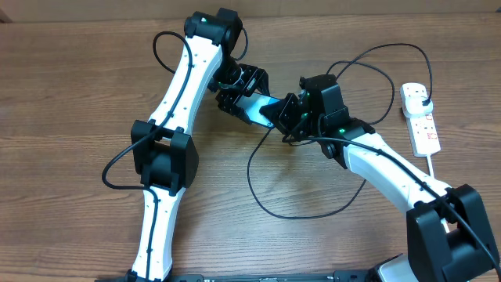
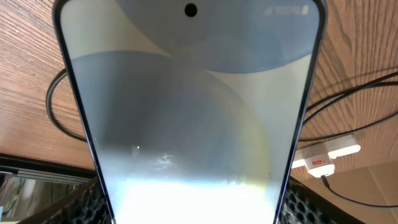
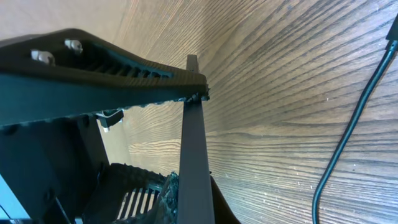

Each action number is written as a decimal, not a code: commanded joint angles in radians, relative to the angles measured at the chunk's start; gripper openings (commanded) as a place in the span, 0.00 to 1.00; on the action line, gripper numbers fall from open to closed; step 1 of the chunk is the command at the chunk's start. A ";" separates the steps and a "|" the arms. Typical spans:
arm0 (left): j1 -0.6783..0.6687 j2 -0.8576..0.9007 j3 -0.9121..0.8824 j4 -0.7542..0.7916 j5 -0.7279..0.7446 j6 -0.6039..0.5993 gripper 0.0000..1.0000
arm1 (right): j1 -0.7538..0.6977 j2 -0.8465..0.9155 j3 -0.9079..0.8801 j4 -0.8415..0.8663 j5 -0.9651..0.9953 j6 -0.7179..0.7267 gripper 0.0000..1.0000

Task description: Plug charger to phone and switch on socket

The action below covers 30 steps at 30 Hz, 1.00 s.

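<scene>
Left gripper (image 1: pixel 241 95): opening around the phone (image 1: pixel 262 108). In the left wrist view we see its ribbed pads (image 2: pixel 306 205) beside both long edges of the handset. The lit, pale blue-grey screen runs out ahead of the fingers, with the camera hole at the far end.

Right gripper (image 1: pixel 288 117): at the phone's far end, opposite the left fingers. In its wrist view a thin dark edge stands upright between the two fingers (image 3: pixel 106 68) and touches the tip of the upper one. We cannot tell whether the fingers clamp it, or whether a connector is held there.

The charger (image 3: pixel 353 127): a thin black cable lying loose on the wooden table (image 1: pixel 78 94), off to one side of the right fingers and apart from them.

The socket (image 1: pixel 421 117): a white strip with red markings, well beyond the right gripper. We note a white plug seated at one end.
</scene>
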 commanded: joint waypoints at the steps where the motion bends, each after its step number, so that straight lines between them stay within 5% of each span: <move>1: -0.006 0.004 0.028 -0.011 0.026 0.003 1.00 | -0.011 0.003 0.023 0.038 -0.027 -0.025 0.04; 11: 0.006 0.004 0.028 0.021 0.024 0.036 0.98 | -0.109 -0.024 0.023 0.012 -0.056 0.001 0.04; 15: 0.032 0.004 0.028 0.156 0.206 0.323 1.00 | -0.161 -0.043 0.023 0.013 -0.073 0.087 0.04; 19: 0.046 0.004 0.028 0.319 0.409 0.475 1.00 | -0.201 -0.050 0.023 0.057 -0.074 0.191 0.04; 23: 0.051 0.004 0.028 0.496 0.578 0.484 1.00 | -0.250 -0.050 0.023 0.160 -0.073 0.372 0.04; 30: 0.052 0.004 0.028 0.540 0.596 0.368 0.94 | -0.266 -0.050 0.023 0.328 -0.023 0.559 0.04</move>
